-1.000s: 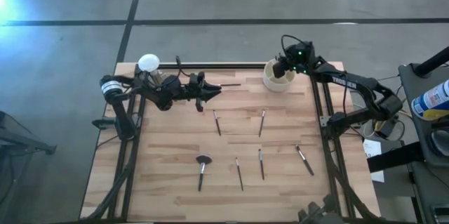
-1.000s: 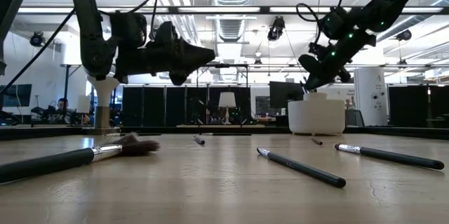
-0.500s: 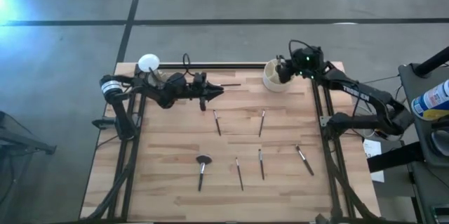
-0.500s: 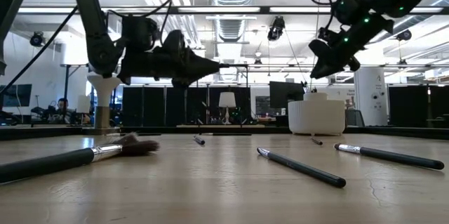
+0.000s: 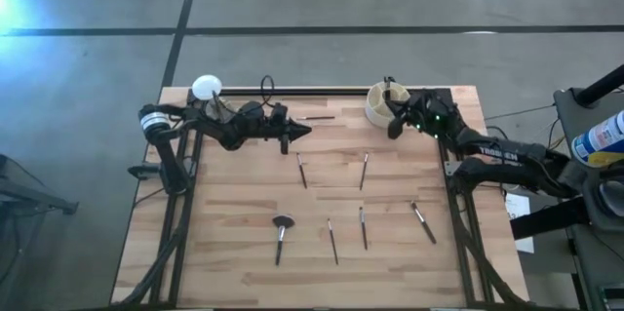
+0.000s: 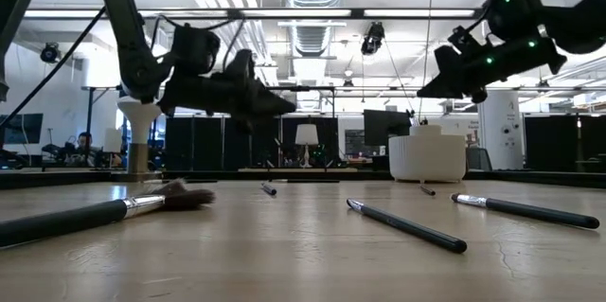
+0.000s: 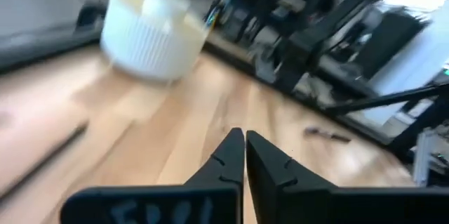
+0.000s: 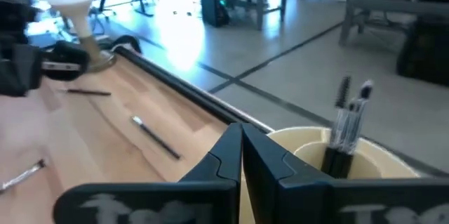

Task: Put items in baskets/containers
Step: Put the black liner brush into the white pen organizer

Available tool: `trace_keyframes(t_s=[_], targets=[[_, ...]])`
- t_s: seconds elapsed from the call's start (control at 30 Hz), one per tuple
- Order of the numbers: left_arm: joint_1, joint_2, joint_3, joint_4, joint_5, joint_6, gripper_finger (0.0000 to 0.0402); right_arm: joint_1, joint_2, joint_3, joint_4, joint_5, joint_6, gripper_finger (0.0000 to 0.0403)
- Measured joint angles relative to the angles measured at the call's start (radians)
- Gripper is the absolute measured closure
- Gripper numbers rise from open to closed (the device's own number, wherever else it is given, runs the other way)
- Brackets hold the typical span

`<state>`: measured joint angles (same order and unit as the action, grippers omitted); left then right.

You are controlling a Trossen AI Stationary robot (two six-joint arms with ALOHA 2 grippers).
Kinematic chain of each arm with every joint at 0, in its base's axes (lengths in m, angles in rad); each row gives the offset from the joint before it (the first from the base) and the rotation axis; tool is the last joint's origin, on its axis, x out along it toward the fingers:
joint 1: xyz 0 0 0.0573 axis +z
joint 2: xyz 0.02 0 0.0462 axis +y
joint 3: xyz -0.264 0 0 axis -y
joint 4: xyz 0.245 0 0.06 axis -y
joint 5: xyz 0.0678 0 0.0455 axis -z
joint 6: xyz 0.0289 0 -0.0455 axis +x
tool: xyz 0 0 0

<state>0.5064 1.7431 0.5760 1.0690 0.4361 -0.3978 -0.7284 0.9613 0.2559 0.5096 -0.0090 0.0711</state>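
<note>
A cream-white round cup [image 5: 381, 106] stands near the table's far edge, right of centre, with thin brushes [image 8: 349, 122] upright inside it. Several more thin brushes lie flat on the wood: one [image 5: 315, 117] near the far edge, two [image 5: 301, 170] [image 5: 365, 170] mid-table, and others near the front, among them a fluffy-headed one [image 5: 281, 236]. My left gripper [image 5: 304, 132] hovers shut above the table left of the cup, pointing at it [image 7: 151, 31]. My right gripper [image 5: 392, 126] is shut, raised just by the cup's near side [image 8: 330, 155].
A white disc on a metallic stand [image 5: 206, 87] rises at the far left corner behind my left arm. Black frame rails run along the table's left and right sides. Bare wood lies between the two grippers and around the scattered brushes [image 6: 407, 226].
My right gripper has drawn back from above the cup toward the table's near right side and tipped from pointing down to nearly level. My left gripper has moved a little lower. The brushes on the table have stayed put.
</note>
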Motion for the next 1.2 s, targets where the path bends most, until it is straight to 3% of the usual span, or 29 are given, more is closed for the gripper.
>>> trace_keyframes(t_s=[0.1,0.27,0.47,0.57,0.83,1.2], targets=[[-0.022,-0.053,0.000,-0.199,-0.078,0.006,0.0397,0.009,-0.007,-0.022,0.027,0.000,-0.036,0.0394],[-0.075,-0.232,0.000,-0.681,-0.284,0.029,0.0397,0.009,-0.013,-0.030,0.029,-0.003,-0.075,0.0394],[-0.091,-0.467,-0.011,-1.236,-0.522,-0.115,0.0396,0.009,-0.010,-0.045,0.029,-0.078,-0.082,0.0394],[-0.082,-0.539,-0.017,-1.399,-0.613,-0.160,0.0387,0.009,-0.010,-0.057,0.028,-0.082,-0.081,0.0394],[0.019,-0.588,-0.096,-1.449,-0.646,-0.164,0.0328,0.031,-0.010,-0.081,0.027,-0.105,-0.068,0.0394],[0.136,-0.588,-0.203,-1.224,-0.650,-0.040,0.0303,0.111,-0.010,-0.083,0.029,-0.131,-0.076,0.0394]])
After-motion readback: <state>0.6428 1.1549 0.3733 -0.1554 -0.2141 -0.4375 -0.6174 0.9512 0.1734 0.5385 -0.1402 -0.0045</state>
